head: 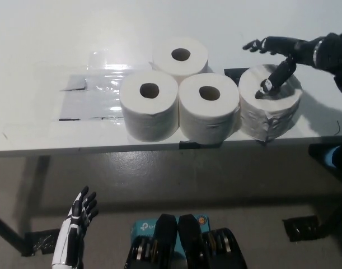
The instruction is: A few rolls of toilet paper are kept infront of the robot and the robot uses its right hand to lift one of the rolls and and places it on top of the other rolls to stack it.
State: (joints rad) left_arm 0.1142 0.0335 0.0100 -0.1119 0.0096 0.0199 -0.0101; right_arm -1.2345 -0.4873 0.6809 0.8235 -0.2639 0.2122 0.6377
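Reach step: black right hand (282,53), fingers spread, hovers over the rightmost white toilet-paper roll (270,109) at the table's (36,33) front edge; next, close around it.

A single head camera is looking steeply down from above, taking in the white surface (42,33) and the floor (159,185) beneath.

A white table (42,33) carries four upright toilet paper rolls near its front edge. The rightmost roll (270,115) stands directly under the black right hand (280,56). The middle roll (209,112) and left roll (149,111) sit further to that hand's left, touching. The back roll (180,58) stands behind them. Clear tape (89,98) lies flat further left.
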